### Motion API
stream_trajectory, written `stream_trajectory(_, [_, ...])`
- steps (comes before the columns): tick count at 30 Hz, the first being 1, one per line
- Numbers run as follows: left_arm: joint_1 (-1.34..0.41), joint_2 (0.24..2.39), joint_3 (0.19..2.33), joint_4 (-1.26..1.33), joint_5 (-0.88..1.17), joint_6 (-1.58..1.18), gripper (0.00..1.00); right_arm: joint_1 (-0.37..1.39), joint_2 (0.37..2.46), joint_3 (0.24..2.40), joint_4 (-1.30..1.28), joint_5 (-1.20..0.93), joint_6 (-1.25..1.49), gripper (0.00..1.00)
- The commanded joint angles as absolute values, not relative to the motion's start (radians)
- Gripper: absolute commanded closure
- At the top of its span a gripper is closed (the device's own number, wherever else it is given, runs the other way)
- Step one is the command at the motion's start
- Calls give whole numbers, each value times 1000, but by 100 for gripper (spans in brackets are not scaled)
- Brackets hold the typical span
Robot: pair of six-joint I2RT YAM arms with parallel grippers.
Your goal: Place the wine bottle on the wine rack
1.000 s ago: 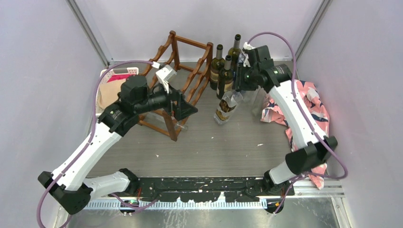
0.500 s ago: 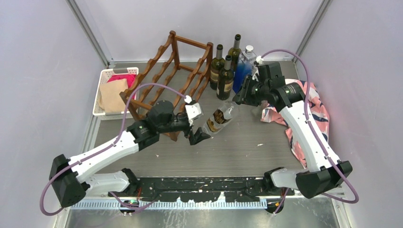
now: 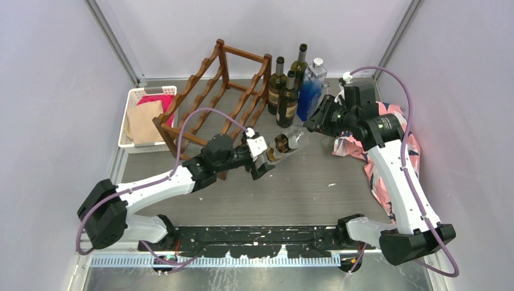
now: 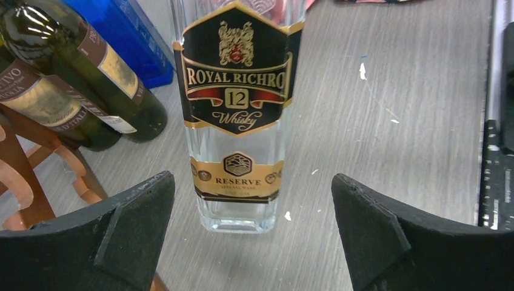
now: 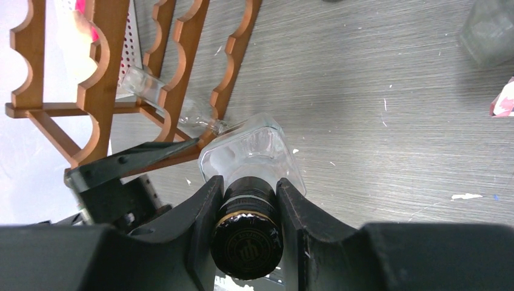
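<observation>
Nearest you, the left gripper [image 3: 263,162] reaches in well above the grey table [image 3: 291,194] with its jaws spread wide. In the left wrist view its two black fingers [image 4: 121,236] stand either side of the base of the whisky bottle [image 4: 233,121] without touching the glass. This is a clear, square-sided bottle with a black and gold label reading "Royal Richro 12 Whisky Reserve". It lies between the two grippers, to the right of the wine rack [image 3: 218,100] and apart from it, and leans with its base toward the left gripper and its neck toward the right. The base is clear of the table. The right gripper [image 3: 310,123] holds the bottle by the top. In the right wrist view its fingers [image 5: 203,224] are closed on the dark capped neck from both sides. Beyond the left gripper, the dark reddish-brown rack stands upright on its four posts, its scalloped rails open toward you. A white plastic basket [image 3: 130,97] holding tan and pink cloth sits just beside the rack on its left. At the far edge, right of the rack, three dark wine bottles [image 3: 287,100] stand together, with a blue bottle [image 3: 311,85] just beside them. A patterned cloth [image 3: 397,130] lies along the right side, under the right arm.
</observation>
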State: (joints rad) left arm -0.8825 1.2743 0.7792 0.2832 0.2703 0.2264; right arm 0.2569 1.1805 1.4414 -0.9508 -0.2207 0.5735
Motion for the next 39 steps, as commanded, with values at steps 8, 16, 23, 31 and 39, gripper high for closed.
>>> stream_trajectory(8, [-827,1422,813,558,310,202,0,233,1111,1504,-838,-339,649,99])
stream_trajectory(16, [-813,1486,808,582,381,165,1,226,1102,1508,-828,-359,672,99])
stream_trajectory(23, [-813,1540,831,593,392,173,3,223,1116,1506,-810,-393,687,99])
stream_trajectory(31, [-812,1522,918,399,497,182,100,215,1126,1523,-885,-358,634,92])
stream_trajectory(39, [-811,1391,951,81,587,301,100,214,1130,1534,-997,-336,434,12])
